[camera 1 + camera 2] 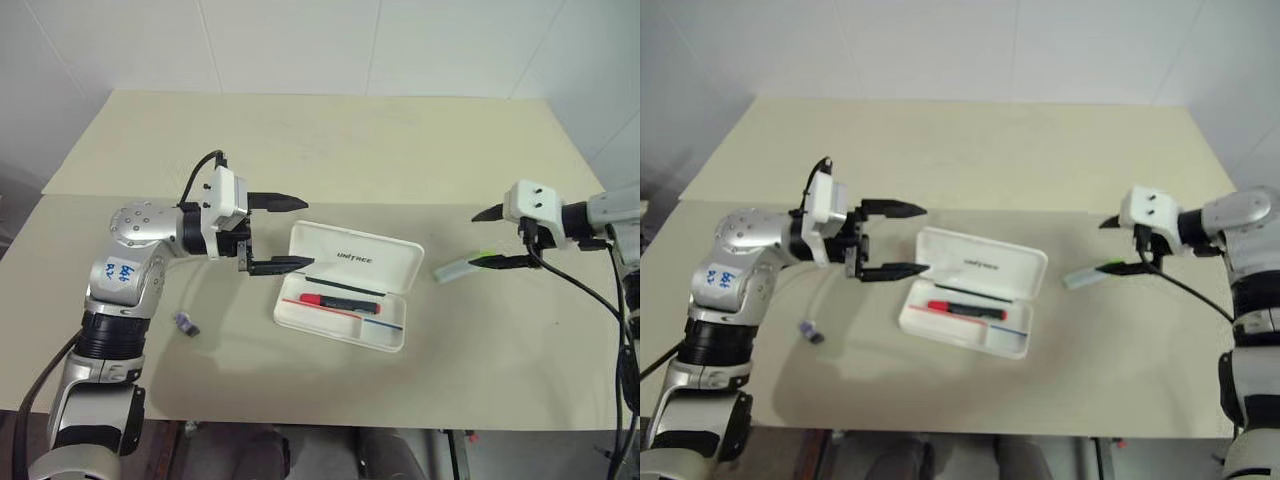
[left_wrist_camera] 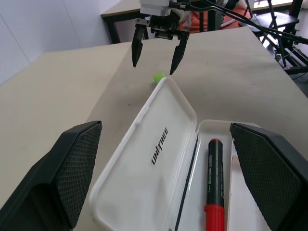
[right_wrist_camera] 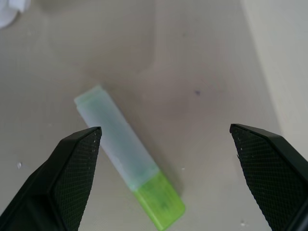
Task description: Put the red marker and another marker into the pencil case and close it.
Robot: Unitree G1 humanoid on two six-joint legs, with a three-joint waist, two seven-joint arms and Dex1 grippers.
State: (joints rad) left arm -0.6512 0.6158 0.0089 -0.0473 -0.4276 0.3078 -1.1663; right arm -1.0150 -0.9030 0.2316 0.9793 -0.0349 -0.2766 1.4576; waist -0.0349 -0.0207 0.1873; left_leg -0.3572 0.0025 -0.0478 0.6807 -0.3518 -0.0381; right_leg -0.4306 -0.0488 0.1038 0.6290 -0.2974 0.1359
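While the pencil case lies open near the middle of the beige surface, its white lid is seen folded back flat on the far side, with the small dark "Unitree" print facing up. The red marker is seen lying lengthwise inside the case's tray, its red part toward the robot's left and its black part toward the right, beside a thin red and blue line along the tray's near side. The left tool is held level just to the left of the case, pointing right, with its two black fingers spread wide and nothing between them; the lower finger reaches the left end of the lid, though contact cannot be told. The pale mint-green highlighter is seen lying flat on the surface well to the right of the case, clear of it, its bright green end pointing away from the case. The right tool is held above that highlighter with its fingers spread wide and empty; in the right wrist view the highlighter lies between the two fingertips, nearer one of them, and is not touched. A tiny grey-blue stub rests on the surface to the left of the case, near the left arm's elbow, well apart from everything else.
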